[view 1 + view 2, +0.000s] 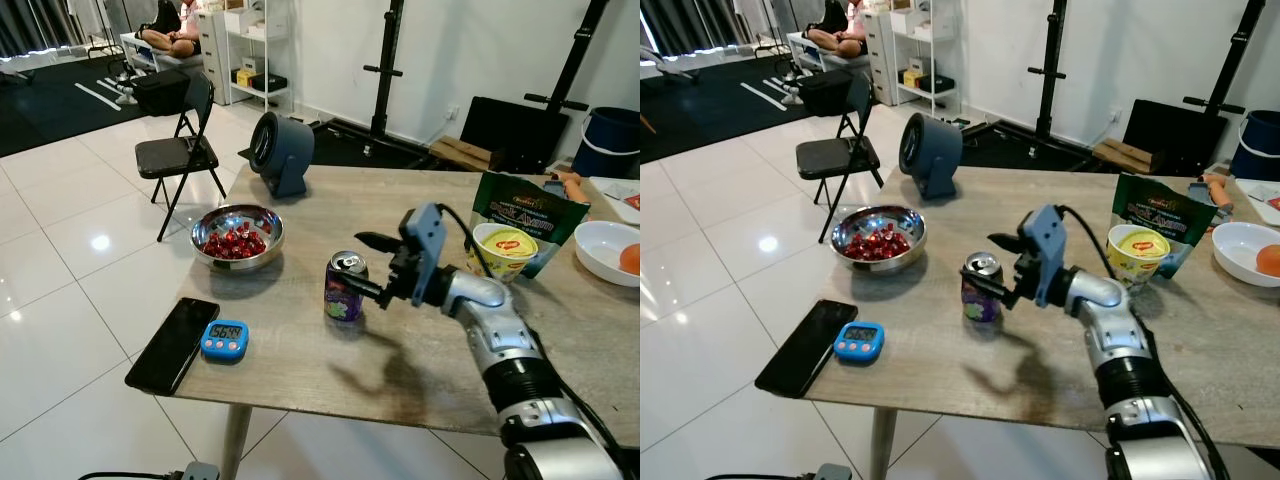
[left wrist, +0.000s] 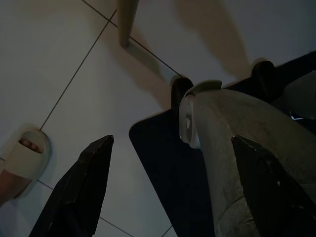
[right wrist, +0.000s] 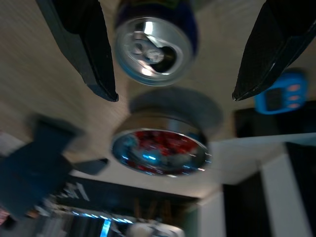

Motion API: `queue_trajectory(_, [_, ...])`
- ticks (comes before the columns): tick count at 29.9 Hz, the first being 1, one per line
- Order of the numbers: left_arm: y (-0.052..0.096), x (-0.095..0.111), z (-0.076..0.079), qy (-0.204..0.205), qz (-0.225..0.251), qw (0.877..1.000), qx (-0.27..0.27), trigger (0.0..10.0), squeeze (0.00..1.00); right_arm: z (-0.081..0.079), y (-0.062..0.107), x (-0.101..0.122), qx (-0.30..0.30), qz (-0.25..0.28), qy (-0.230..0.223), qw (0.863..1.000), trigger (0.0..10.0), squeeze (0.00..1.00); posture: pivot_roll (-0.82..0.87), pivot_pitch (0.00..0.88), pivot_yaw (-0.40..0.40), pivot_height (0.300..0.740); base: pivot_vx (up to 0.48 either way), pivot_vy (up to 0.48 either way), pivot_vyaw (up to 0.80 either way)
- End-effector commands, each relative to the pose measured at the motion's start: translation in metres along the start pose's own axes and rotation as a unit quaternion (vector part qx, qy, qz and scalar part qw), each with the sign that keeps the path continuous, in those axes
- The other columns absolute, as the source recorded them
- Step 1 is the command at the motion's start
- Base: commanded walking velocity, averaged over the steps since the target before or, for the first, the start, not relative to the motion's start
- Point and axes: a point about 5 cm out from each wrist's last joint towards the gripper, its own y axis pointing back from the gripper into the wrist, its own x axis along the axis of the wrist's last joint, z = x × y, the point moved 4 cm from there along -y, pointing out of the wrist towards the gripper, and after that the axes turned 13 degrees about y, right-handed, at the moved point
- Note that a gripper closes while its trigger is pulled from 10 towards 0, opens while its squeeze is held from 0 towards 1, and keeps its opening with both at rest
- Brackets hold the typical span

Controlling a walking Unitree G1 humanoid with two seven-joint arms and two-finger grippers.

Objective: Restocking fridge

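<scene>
Reaching is the step you are doing: your right gripper (image 1: 367, 265) is nearing the purple soda can (image 1: 346, 286), fingers spread apart either side. Can is standing beside the bowl of red wrapped candies. Next you are needing to advance, then close. Left gripper (image 2: 168, 192) is hanging idle, fingers apart.

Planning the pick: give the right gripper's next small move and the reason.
Probably ease the right gripper forward with its open fingers straddling the purple can, then close. The can stands upright on the table, its top already between the fingertips.
</scene>
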Motion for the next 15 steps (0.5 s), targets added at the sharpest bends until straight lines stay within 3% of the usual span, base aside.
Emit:
queue_trajectory(1, [0.0, -0.007, 0.001, -0.006, -0.015, 1.0, -0.002, 10.0, 0.0, 0.015, -0.002, 0.002, -0.049, -0.01, 0.006, 0.999, 10.0, 0.0, -0.02, 0.0, 0.01, 0.74, 0.0, 0.0, 0.0])
queue_trajectory(8, [0.0, -0.007, 0.002, -0.007, -0.015, 1.0, -0.004, 10.0, 0.0, 0.018, -0.005, 0.003, -0.067, -0.012, 0.001, 0.998, 10.0, 0.0, -0.02, 0.0, 0.01, 0.74, 0.0, 0.0, 0.0])
queue_trajectory(15, [0.0, -0.006, 0.002, -0.008, -0.015, 1.0, -0.004, 10.0, 0.0, 0.007, -0.011, -0.004, -0.056, -0.023, -0.009, 0.998, 10.0, 0.0, -0.02, 0.0, 0.01, 0.74, 0.0, 0.0, 0.0])
